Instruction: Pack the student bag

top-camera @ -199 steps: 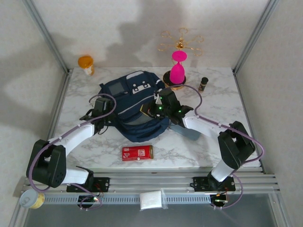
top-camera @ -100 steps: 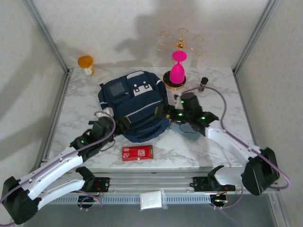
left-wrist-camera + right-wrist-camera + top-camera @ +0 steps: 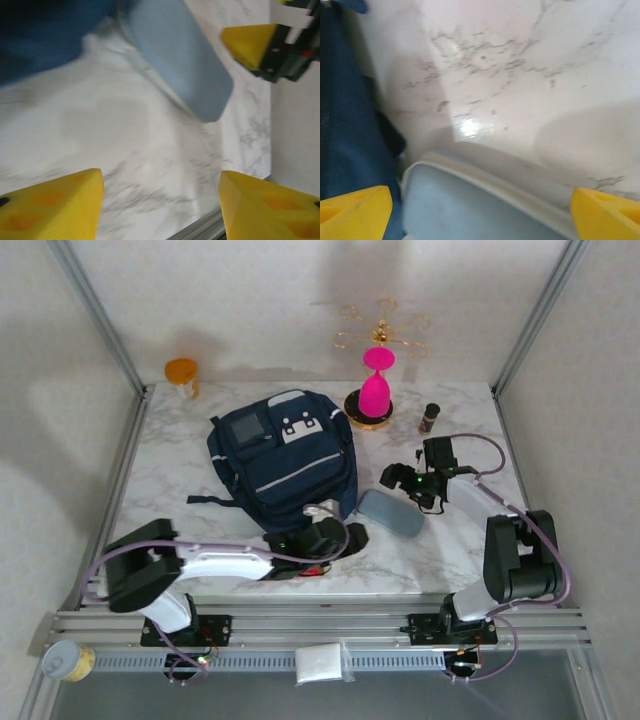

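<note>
We see the student bag (image 3: pixel 285 465), a navy backpack, lying flat with its front patches up, and we cannot see an opening in it. A light-blue pencil case (image 3: pixel 392 512) lies just beside the bag's near right corner.

The right gripper (image 3: pixel 400 481) hovers at the far edge of the case. Its yellow fingers (image 3: pixel 355 207) are spread wide and hold nothing. In the right wrist view the case sits directly ahead of them, between the two tips, with the bag beyond the left finger. The case's long axis seems to run from one finger toward the other, so we judge the wrist must turn to grip its narrow width.

The left gripper (image 3: pixel 338 538) is also spread and empty. The case lies well ahead of its fingers (image 3: pixel 50 210), and the bag is ahead to their left. The right arm is nearer.
</note>
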`<state>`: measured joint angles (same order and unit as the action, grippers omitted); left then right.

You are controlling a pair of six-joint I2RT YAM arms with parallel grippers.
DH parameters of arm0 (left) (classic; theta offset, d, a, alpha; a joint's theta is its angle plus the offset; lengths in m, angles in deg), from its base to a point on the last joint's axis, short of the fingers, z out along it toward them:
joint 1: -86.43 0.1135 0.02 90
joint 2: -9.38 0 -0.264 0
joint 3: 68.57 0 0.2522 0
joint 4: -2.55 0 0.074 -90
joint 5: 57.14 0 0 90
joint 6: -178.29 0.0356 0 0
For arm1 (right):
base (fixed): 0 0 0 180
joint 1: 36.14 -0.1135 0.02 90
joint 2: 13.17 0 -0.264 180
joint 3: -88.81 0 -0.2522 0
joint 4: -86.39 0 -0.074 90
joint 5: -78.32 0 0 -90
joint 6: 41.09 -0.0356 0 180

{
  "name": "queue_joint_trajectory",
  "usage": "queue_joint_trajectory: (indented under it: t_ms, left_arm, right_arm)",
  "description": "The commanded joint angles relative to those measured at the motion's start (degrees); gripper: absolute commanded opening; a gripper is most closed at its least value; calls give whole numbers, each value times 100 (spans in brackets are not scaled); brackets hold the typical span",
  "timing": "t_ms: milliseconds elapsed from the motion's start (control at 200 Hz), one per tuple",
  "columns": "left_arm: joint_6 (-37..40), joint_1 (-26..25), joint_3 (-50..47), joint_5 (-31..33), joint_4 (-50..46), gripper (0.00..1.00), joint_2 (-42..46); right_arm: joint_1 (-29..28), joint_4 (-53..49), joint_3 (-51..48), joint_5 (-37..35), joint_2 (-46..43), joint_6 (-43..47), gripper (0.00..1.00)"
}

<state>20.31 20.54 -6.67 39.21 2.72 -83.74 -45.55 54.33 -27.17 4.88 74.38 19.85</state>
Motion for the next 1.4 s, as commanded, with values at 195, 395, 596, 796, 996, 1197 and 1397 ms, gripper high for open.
queue_joint_trajectory:
  t_ms: [195,395,596,796,996,1197,1397]
  left_arm:
    - [-222,451,1066,-473,1348,58,-1966]
    - [52,841,1263,-152,1212,48,-2255]
    - [186,1087,1615,-252,1002,40,-2588]
    - [434,1113,1871,-208,559,35,-2601]
    - [602,1019,2010,-318,263,33,-2636]
    - [628,990,2230,-394,56,34,-2818]
    - [877,1042,2427,-423,-242,34,-2886]
  right_arm:
    - [369,159,-522,685,-117,381,93]
    - [370,-113,-1056,1199,-786,404,92]
    - [289,-116,-1752,2113,-1742,123,83]
    - [486,-161,-1873,1432,-1460,188,85]
    - [484,536,-2041,1462,-1241,-44,85]
    - [490,818,-2072,1837,-631,130,66]
    - [490,918,-2133,1795,-1005,-100,47]
